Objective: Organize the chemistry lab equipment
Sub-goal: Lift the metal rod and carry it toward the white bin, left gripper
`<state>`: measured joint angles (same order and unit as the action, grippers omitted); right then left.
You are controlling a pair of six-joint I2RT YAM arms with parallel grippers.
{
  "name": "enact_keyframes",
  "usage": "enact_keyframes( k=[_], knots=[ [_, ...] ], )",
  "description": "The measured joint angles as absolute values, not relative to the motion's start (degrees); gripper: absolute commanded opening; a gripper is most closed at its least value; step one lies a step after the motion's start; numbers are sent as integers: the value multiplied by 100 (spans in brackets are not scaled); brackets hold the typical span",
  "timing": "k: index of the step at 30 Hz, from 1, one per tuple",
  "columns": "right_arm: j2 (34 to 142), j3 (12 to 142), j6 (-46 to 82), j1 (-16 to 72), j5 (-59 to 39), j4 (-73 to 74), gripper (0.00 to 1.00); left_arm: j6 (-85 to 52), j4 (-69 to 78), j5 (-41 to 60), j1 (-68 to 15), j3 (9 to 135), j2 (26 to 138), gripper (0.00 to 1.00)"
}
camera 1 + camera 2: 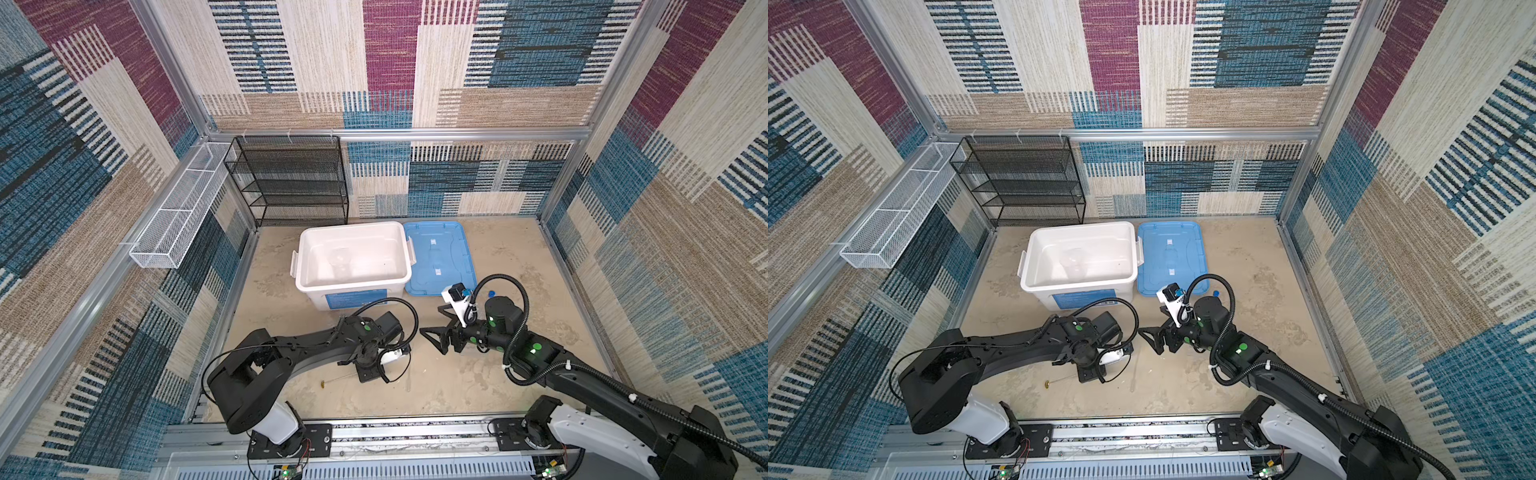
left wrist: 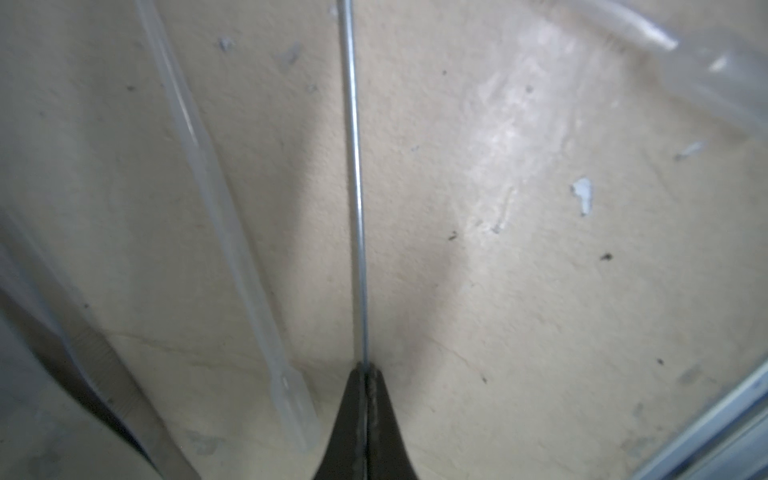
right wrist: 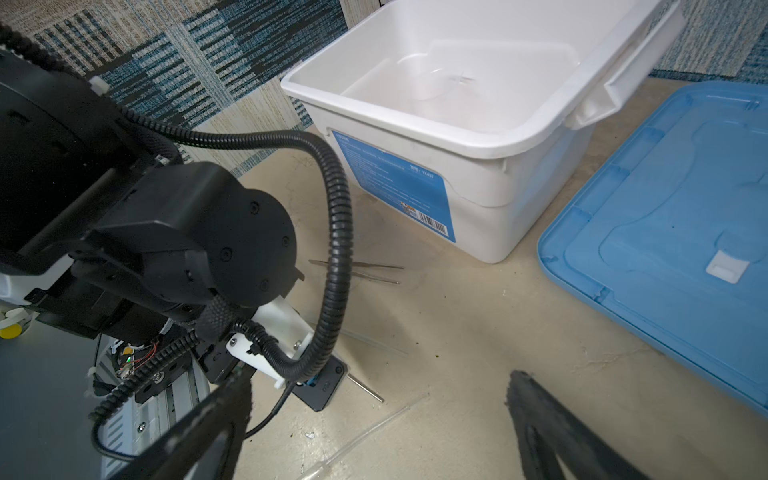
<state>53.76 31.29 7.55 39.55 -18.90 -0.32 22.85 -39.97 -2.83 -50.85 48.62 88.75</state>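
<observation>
At the left of the sandy surface [image 1: 457, 386], the left gripper [image 2: 365, 370] points straight down with its jaws clenched on a thin metal rod [image 2: 355, 187], pinched at one end. In the left wrist view the rod runs away from the fingertips, lying on or just above the surface; a clear plastic dropper [image 2: 216, 199] lies just beside it and the metal tweezers [image 2: 104, 374] show at the edge. In a top view the rod's far end, with a small brass-coloured tip [image 1: 322, 384], sticks out from under the arm.

The step in hand appears to be lifting this rod. Doing it well likely means rising straight up and slowly, since a grip at one end lets a long rod swing or pivot, and keeping it clear of the dropper alongside.

Behind the left gripper, the white bin [image 1: 353, 286] stands open; something clear, perhaps a beaker or cup, rests on its floor, though its shape is hard to make out. The blue lid [image 1: 440, 257] lies flat beside the bin. At the back, the black mesh shelf [image 1: 291, 178] holds nothing visible.

The right gripper [image 1: 436, 328] hovers mid-scene, jaws spread wide and grasping nothing.
</observation>
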Motion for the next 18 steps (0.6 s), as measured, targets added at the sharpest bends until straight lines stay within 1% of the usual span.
enact_keyframes(
  k=[7, 14, 18],
  knots=[
    [5376, 3144, 692, 3957, -1890, -19, 97, 2292, -4016, -311, -5087, 4862, 8552, 0],
    [5360, 3356, 519, 3935, -1885, 8, 97, 2418, -4139, -307, -5087, 4875, 7885, 0],
    [5365, 3590, 381, 3898, -1979, -40, 97, 2499, -4434, -305, -5085, 5087, 7599, 0]
  ],
)
